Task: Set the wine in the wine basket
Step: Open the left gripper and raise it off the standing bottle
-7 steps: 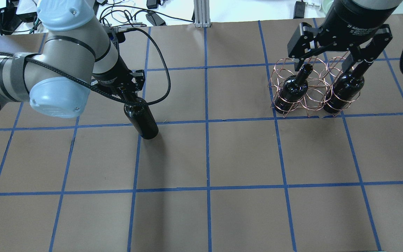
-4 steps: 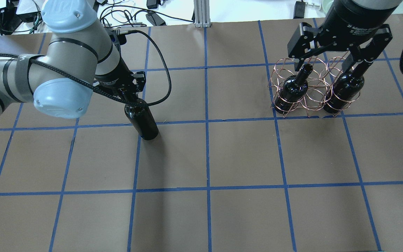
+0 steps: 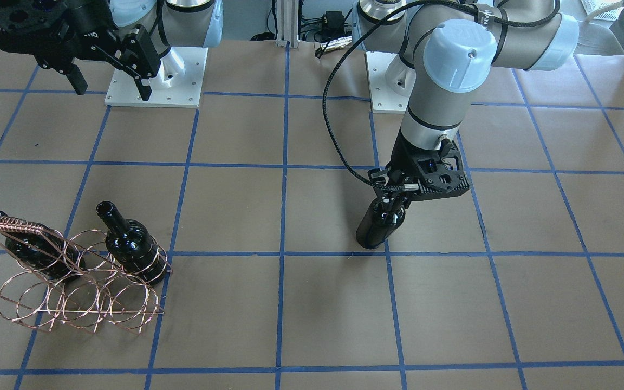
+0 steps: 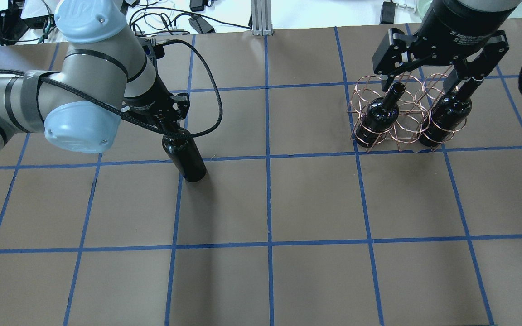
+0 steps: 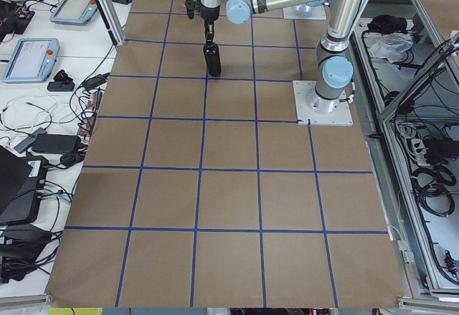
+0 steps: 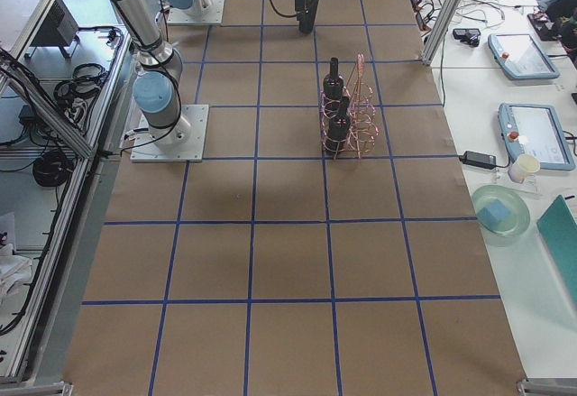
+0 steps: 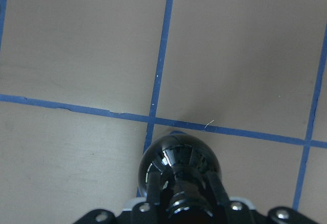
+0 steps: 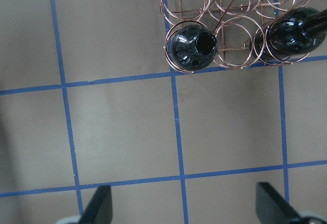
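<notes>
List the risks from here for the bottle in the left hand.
The left hand grips the wine only by its slim glossy neck: it might slip or swing. The open right hand hangs high near the wine basket, so the arms might clash. Two seated bottles flank a free ring; glass might knock.

Grey left arm (image 3: 430,111) bears pale-blue joint caps (image 3: 459,54), braided black cable (image 3: 326,114), black hand (image 3: 393,202).
</notes>
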Robot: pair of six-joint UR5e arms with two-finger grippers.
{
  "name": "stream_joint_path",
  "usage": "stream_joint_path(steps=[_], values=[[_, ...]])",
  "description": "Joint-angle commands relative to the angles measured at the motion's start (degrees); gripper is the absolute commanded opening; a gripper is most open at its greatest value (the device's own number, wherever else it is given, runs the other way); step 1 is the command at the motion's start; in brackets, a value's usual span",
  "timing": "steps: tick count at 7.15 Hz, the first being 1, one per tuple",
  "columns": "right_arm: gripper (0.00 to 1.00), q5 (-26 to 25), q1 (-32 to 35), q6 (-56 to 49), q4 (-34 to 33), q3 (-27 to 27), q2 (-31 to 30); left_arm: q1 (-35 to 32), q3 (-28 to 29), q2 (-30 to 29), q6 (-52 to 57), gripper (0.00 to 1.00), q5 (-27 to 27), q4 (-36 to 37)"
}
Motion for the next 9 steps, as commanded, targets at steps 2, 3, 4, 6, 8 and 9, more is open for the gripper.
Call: stream_joint_path(steps=[2, 3, 4, 6, 8, 9], values=[[1.0, -0.1, 0.0, 0.04, -0.67, -0.69, 0.49, 0.0, 0.0, -0.08, -0.33, 0.44, 0.14, -0.09], [1.0, -0.1, 0.0, 0.04, -0.67, -0.69, 0.49, 0.0, 0.0, 0.01, -0.33, 0.91, 0.31, -0.18], [1.0, -0.1, 0.0, 0.04, -0.67, -0.78, 0.49, 0.0, 0.26, 0.45, -0.33, 1.0, 0.49, -0.79], [1.0, -0.01, 0.18, 0.04, -0.67, -0.78, 0.41, -0.09, 3.58, 2.99, 0.36, 1.0, 0.05, -7.51], [1.0, 1.56, 0.44, 0.39, -0.76, -1.13, 0.84, 1.39, 14.01, 3.79, 1.59, 1.0, 0.23, -16.06], [1.0, 1.57, 2.01, 3.88, -0.76, -2.26, 1.8, 2.71, 16.67, 4.14, 6.65, 1.0, 0.58, -17.3]])
